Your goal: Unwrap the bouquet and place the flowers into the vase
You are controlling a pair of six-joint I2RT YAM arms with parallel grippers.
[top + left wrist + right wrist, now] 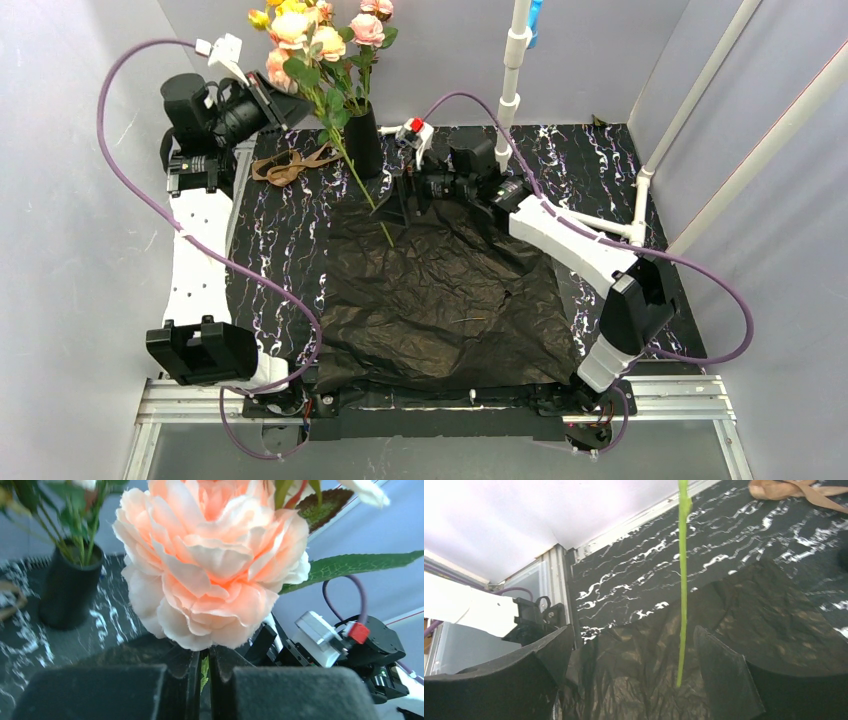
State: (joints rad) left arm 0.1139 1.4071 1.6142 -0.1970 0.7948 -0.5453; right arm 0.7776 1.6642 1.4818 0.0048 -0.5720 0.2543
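Most of the flowers (320, 35) already stand in the black vase (362, 145) at the far side of the table (590, 180), heads spread above its mouth. One peach-pink rose (210, 565) is outside the vase, just to its left. The left gripper (204, 662) is pinched tight on it right under the bloom, and its long stem (682, 580) slants down past the vase towards the paper.

The right gripper (634, 645) stands wide open around the lower end of that stem, holding nothing. The stem looks free of both fingers, though from this angle I can't be sure.

The unwrapping looks done. The black wrapping paper (450, 300) lies spread and crinkled across the middle of the table, and the tan ribbon (290, 165) sits loose to the vase's left. I'd judge that only this last rose is left to go into the vase's mouth, as no other stems show on the paper.

No brand, label or writing is legible anywhere.
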